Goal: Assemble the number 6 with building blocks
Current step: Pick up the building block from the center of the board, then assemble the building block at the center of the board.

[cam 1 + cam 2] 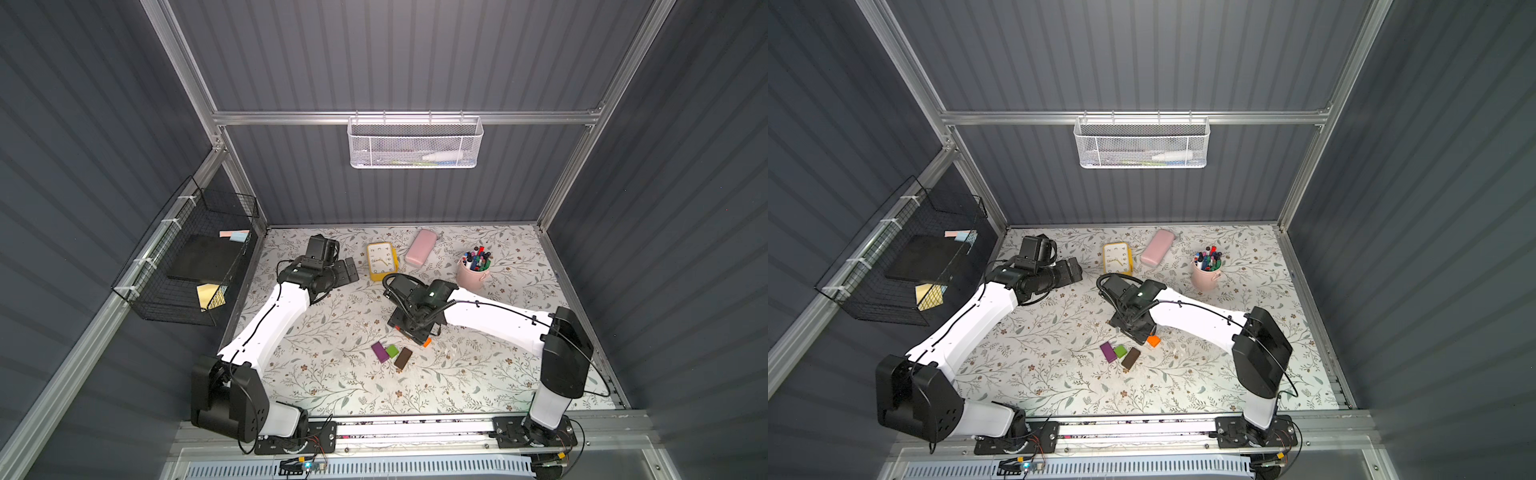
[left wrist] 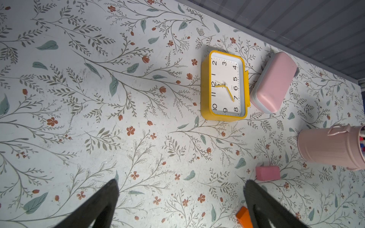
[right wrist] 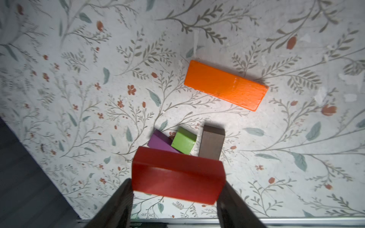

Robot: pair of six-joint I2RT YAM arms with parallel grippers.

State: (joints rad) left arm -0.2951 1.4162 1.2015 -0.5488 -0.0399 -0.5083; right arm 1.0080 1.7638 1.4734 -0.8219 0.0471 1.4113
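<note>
We count six building blocks, one of each colour, all plain and flat-sided. The right gripper (image 3: 175, 188) pinches the red block (image 3: 177, 175) at its two short ends. Near it, around the middle of the table (image 1: 332, 374), lie the purple block (image 3: 160, 143), the green cube (image 3: 183, 140) and the dark brown block (image 3: 211, 142), purple touching green. The long orange block (image 3: 226, 84) lies a little apart from them. The pink block (image 2: 267, 173) lies near one pink cup (image 2: 331, 146). The left gripper (image 2: 181, 187) is spread and holds nothing.
</note>
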